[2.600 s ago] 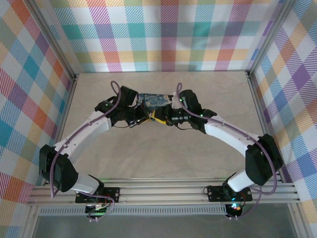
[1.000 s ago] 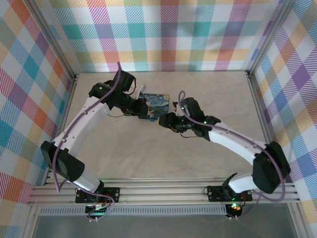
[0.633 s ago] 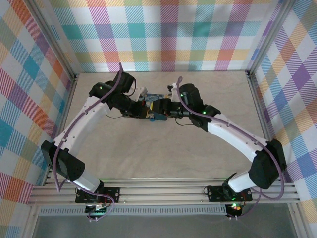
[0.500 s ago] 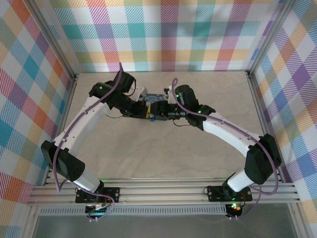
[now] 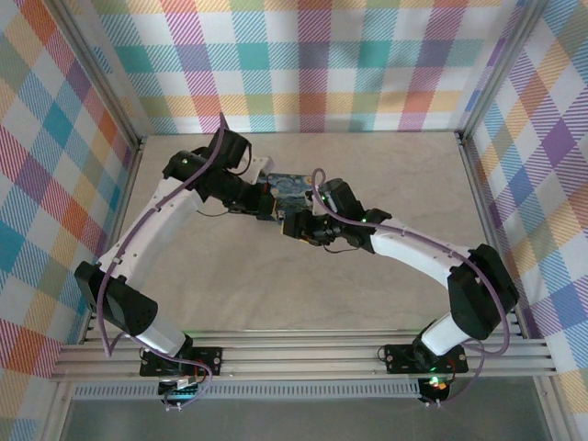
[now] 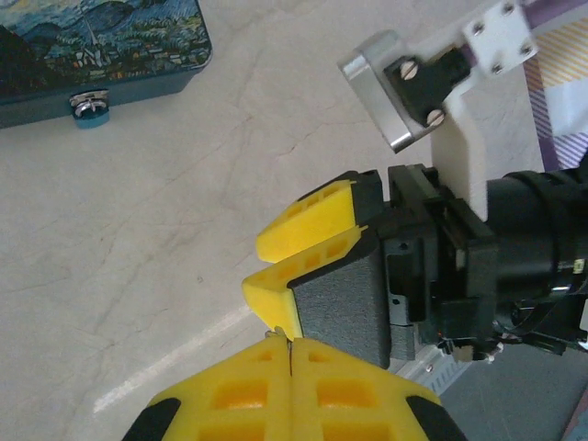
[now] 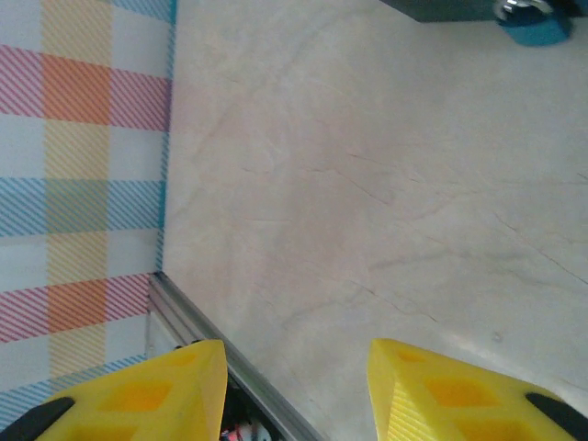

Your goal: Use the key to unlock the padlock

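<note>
Now, my left claw [image 6: 290, 351] pinched shut, maybe on the key [image 6: 279, 333], right claw [image 7: 294, 354] half spread, empty, padlock [image 6: 90, 108] on tin [image 6: 101, 41].

Lighting: bright, even, diffuse, from overhead. Shadows: soft and faint under both arms, just beside the painted tin [image 5: 292, 184]. Glare: one pale streak on the tabletop [image 6: 138, 230], well below the tin in the left wrist view. Focus: top view sharp; left gripper's fingers [image 6: 239, 395] blurred close to the lens. Right wrist view slightly washed out.
</note>
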### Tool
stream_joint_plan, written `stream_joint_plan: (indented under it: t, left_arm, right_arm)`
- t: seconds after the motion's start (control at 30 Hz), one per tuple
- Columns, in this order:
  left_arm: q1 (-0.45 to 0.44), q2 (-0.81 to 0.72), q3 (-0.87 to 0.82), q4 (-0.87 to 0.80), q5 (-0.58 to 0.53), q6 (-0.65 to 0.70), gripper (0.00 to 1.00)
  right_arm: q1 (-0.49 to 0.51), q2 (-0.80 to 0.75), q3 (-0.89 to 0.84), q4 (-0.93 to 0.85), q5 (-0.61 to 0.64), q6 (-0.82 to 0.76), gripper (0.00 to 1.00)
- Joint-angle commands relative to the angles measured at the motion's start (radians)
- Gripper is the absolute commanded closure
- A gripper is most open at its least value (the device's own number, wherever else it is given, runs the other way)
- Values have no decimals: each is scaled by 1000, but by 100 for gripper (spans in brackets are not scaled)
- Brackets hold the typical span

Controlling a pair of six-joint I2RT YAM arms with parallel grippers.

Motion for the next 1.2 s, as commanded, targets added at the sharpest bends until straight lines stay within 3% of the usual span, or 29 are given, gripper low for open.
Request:
stream_joint_plan:
  t: [0.0, 0.3, 0.47, 0.7, 0.8, 0.87, 1.07, 1.17]
  left_arm:
    - [3, -11, 38, -7, 25, -5, 100]
    - [11, 20, 110, -76, 60, -63, 100]
    - [19, 19, 121, -99, 85, -81, 100]
    - [24, 15, 98, -110, 110, -78, 100]
    - [30, 11, 88, -104, 115, -80, 100]
    - [37, 2, 77, -88, 112, -88, 100]
    - [70, -18, 44, -56, 118, -102, 100]
    - [78, -30, 25, -32, 138, -109, 100]
  right_arm:
    - [6, -91, -15, 6, 49, -59, 53]
    - [30, -133, -9, 88, 60, -370, 52]
    - [82, -128, -17, 227, 60, -565, 50]
    - [109, -125, -29, 350, 29, -651, 51]
    - [116, -117, -27, 345, 24, -672, 63]
    - [119, -118, -33, 338, 25, -675, 76]
    - [119, -151, -54, 318, 50, -648, 98]
    - [119, -165, -35, 274, 43, -640, 100]
